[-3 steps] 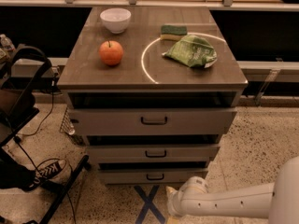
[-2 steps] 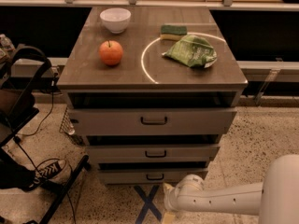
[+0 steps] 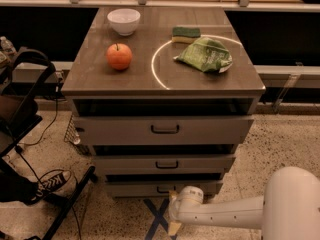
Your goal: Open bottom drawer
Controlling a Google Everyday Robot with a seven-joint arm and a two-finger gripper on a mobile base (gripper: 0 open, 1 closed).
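The bottom drawer (image 3: 135, 188) is the narrowest of three grey-beige drawers in the cabinet, with a slim flat front and a small dark handle (image 3: 163, 189). Its front sits about flush under the middle drawer (image 3: 165, 164). My gripper (image 3: 174, 213) is low at the end of the white arm (image 3: 225, 211), just below and slightly right of the bottom drawer's handle, close to the drawer front. The arm reaches in from the lower right.
The top drawer (image 3: 165, 129) is the widest. On the cabinet top lie a white bowl (image 3: 123, 20), an orange apple (image 3: 119, 56), a sponge (image 3: 186, 33) and a green bag (image 3: 205, 54). A black chair frame (image 3: 30, 114) and a shoe (image 3: 50, 182) are at left. Blue tape (image 3: 157, 219) marks the floor.
The arm has moved left and a little down, bringing my gripper closer to the bottom drawer's front. The drawers have not moved.
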